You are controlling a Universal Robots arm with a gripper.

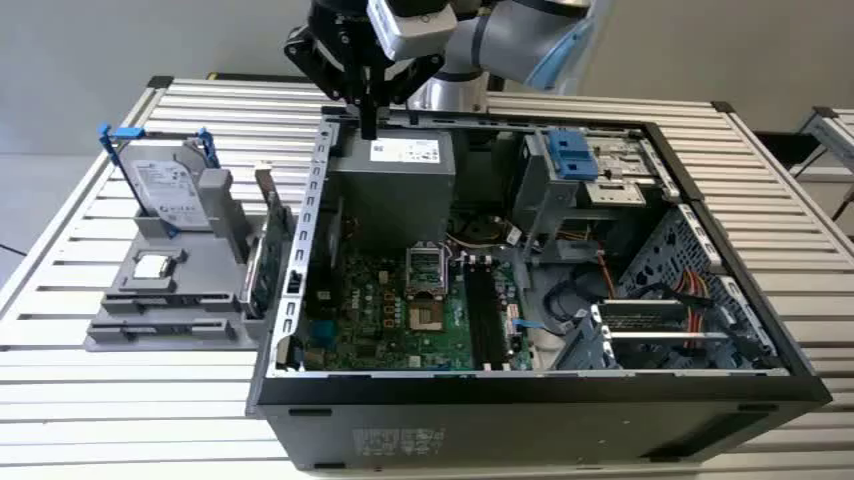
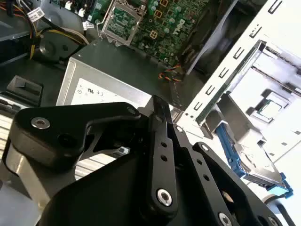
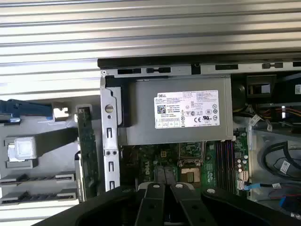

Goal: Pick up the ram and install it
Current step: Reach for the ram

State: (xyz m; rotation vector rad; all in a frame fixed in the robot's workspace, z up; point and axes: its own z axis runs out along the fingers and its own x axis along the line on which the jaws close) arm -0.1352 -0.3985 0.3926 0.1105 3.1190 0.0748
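Above the open black computer case [image 1: 534,388] holding a grey metal power supply box [image 1: 394,195], the black claw [image 1: 367,130] hangs, seemingly pressed together.

Looking down past my claw [image 2: 159,106] into the open computer case.

The claw's black linkage takes up the foreground, fingers drawn together with nothing between them, tips over the edge of the grey power supply [image 2: 108,80]. Beyond it I see the green motherboard [image 2: 174,23] with its bare processor socket [image 2: 120,21], and yellow cables [image 2: 56,35] to one side. Outside the slotted case wall [image 2: 235,61] sits a blue-framed hard drive [image 2: 256,165].
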